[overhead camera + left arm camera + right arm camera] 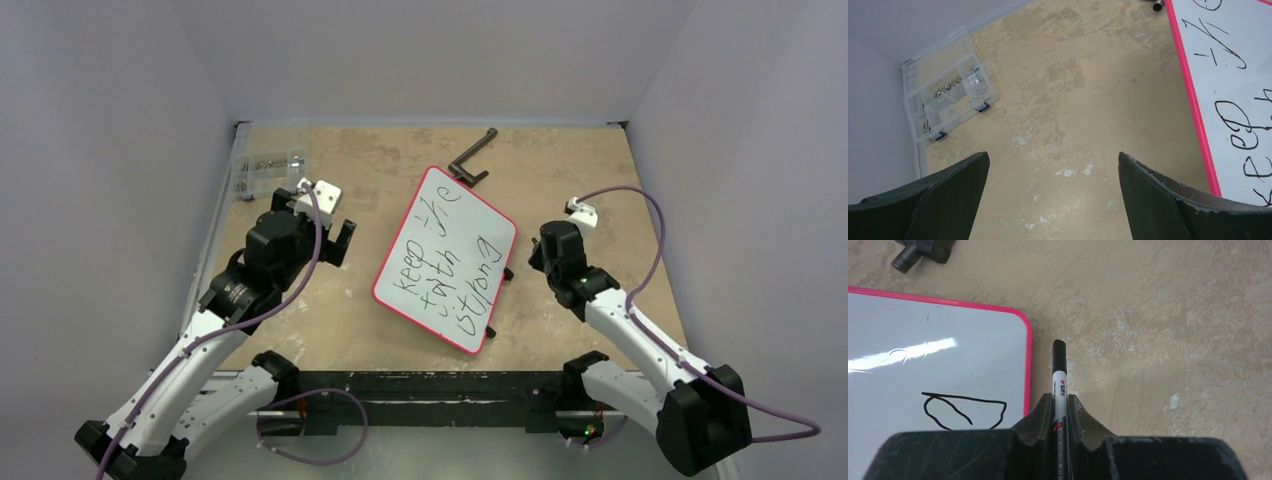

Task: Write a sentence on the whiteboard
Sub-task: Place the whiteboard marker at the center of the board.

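The whiteboard (475, 197) lies tilted on the middle of the table, pale with a red rim. On it the sentence (445, 270) stands in three black handwritten lines, "keep the faith strong". My right gripper (548, 240) hovers just off the board's right corner. In the right wrist view it (1060, 397) is shut on a black-capped white marker (1059, 375), which points at bare table beside the whiteboard (948, 325). My left gripper (318, 225) sits left of the board. Its fingers (1053, 157) are wide open over bare wood, with the whiteboard's rim (1193, 100) to their right.
A clear plastic parts box (268, 172) with small hardware sits at the far left corner, also in the left wrist view (948, 85). A black crank-shaped tool (473, 158) lies beyond the board. White walls close in the table on three sides.
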You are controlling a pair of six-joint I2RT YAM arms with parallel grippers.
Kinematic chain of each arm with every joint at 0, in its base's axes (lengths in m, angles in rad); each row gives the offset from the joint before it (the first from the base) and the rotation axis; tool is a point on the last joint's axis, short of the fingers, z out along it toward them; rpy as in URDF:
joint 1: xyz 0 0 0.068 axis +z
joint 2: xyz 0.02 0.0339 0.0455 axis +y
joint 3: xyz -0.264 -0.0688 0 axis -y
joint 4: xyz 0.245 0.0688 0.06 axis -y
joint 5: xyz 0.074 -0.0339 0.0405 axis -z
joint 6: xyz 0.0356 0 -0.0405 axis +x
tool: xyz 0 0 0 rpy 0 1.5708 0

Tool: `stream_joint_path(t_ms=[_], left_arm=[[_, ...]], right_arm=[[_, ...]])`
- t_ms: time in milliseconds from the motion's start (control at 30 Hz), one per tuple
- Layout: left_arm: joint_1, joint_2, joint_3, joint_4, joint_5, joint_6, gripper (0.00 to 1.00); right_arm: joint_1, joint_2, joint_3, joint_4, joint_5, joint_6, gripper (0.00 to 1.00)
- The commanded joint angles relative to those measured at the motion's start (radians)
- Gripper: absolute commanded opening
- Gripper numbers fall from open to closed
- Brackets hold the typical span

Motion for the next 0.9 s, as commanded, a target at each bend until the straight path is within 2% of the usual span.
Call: stream_joint_path(t_ms=[0,200,433,867], left_arm=[[0.012,-0.013,0.044,0.005,-0.071,-0.018,1.0],[0.018,-0.015,0.04,0.006,-0.071,-0.011,1.0],[0.02,-0.019,0.042,0.003,-0.069,-0.009,1.0],[0.021,-0.018,0.043,-0.001,-0.069,-0.009,1.0]], right_arm=[[-0.055,0.009,-0.029,0.061,-0.099,0.049,0.0],[-0.093,-0.004,-0.073,0.072,-0.143,0.081,0.12],[-0.122,-0.005,-0.084,0.052,-0.166,0.107,0.22],[-0.138,-0.123,-0.04,-0.004,-0.14,0.099,0.67]])
